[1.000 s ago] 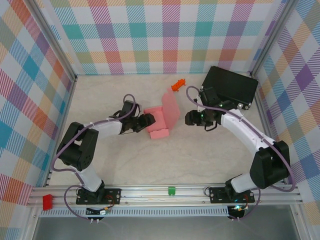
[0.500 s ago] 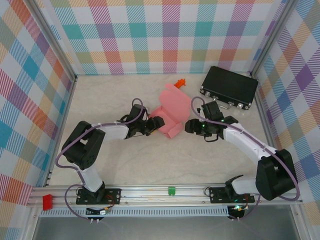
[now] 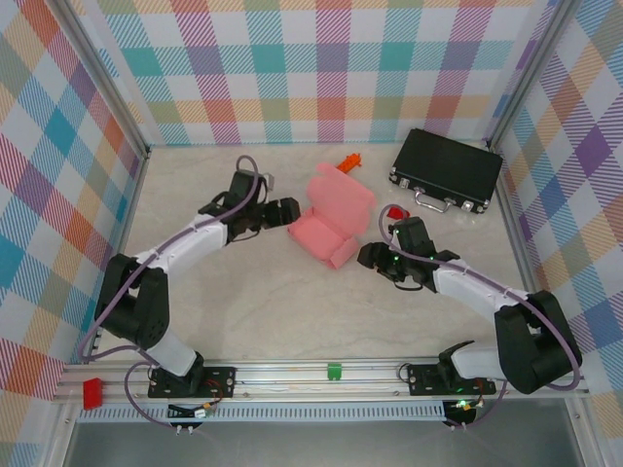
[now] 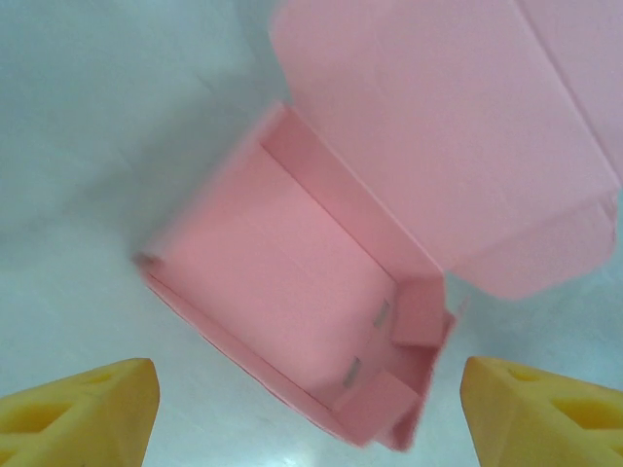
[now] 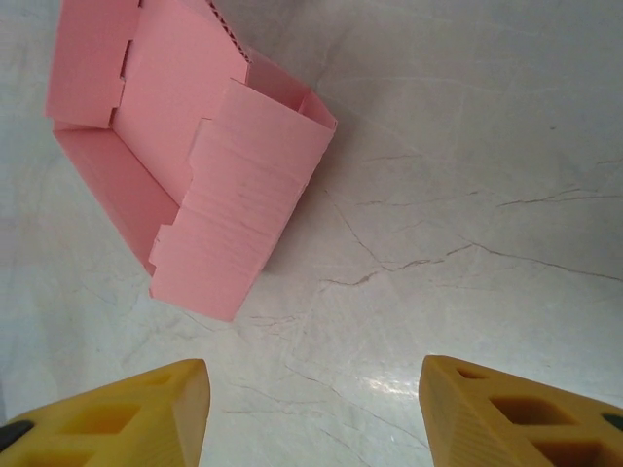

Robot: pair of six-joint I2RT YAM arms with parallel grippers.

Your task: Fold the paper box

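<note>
- The paper box [image 3: 331, 229], made of plain pink card, sits on the pale marbled tabletop [image 3: 292, 311] between the two end effectors. It is partly folded into a shallow open tray, with its lid flap [image 3: 343, 191] thrown back.
- The left end effector [image 3: 290, 211] is just beside the left end of the box. Its fingers are spread wide and hold nothing.
- In the left wrist view, the yellow fingers [image 4: 83, 413] sit at the two lower corners, far apart. The box [image 4: 292, 282] lies just ahead of them with its hollow facing up, and neither finger touches it. The lid flap [image 4: 438, 136] spreads out on the far side of the tray (small tabs are tucked in at the tray's right-hand corner).
- The right end effector [image 3: 366, 255] is near the lower right corner of the box. Its fingers are also apart and hold nothing.
- In the right wrist view, only bare tabletop [image 5: 438, 195] lies between the yellow fingers [image 5: 127, 413]. The box [image 5: 127, 126] is ahead of them and to the left, clear of both. An end flap [image 5: 238, 195] stands up at the end nearest this end effector.
- Beyond the right end effector lies a closed black hard case [image 3: 448, 180]. A small red object [image 3: 395, 212] sits between the case and the end effector.
- A small orange object [image 3: 346, 163] rests past the box, on the side far from both end effectors.
</note>
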